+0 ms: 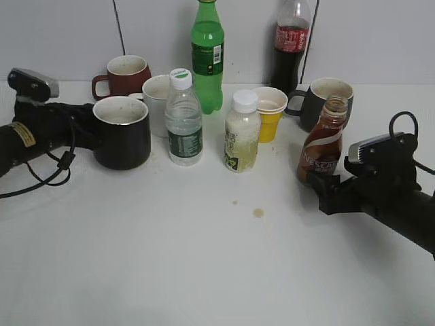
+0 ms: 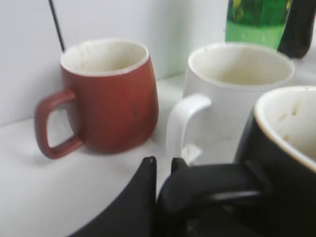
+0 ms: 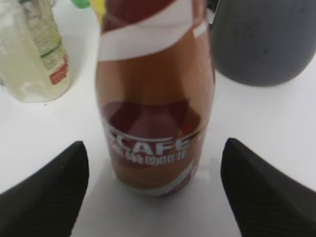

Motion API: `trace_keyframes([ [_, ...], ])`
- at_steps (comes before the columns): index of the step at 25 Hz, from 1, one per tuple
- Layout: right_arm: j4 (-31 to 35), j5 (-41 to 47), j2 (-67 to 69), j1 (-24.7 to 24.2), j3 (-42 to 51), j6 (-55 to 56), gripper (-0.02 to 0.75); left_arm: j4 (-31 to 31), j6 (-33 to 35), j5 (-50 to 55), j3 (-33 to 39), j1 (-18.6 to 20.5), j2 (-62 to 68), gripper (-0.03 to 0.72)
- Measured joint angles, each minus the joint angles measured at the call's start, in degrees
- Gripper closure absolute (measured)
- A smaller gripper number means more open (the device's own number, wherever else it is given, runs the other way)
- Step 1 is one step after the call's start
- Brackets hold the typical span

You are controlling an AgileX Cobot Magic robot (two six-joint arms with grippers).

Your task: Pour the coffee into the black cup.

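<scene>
The coffee (image 1: 327,142) stands upright just in front of the grey mug (image 1: 323,100), between the wide-open fingers (image 3: 47,195) of the right gripper (image 1: 325,187), untouched. The left gripper (image 2: 163,170) clamps the black cup's (image 1: 124,132) handle, far left of the coffee.

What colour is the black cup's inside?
Whitish, with brownish stains; black cup shows it best in left wrist view.
</scene>
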Motion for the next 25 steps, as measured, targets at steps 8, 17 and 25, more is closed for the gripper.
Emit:
trace_keyframes([
  [8,-1.86,-0.20,4.01,0.00,-8.06,0.31,0.132,-1.88,0.00,-0.37,7.41,-3.97,-7.00,0.631],
  [17,-3.61,-0.92,7.69,0.00,-12.08,2.03,0.235,-6.23,0.00,-0.59,10.65,-11.19,-9.59,0.632],
  [25,-4.77,1.41,6.06,0.00,-12.06,0.00,0.235,-8.98,0.00,-0.39,10.70,-18.20,-9.59,0.633],
])
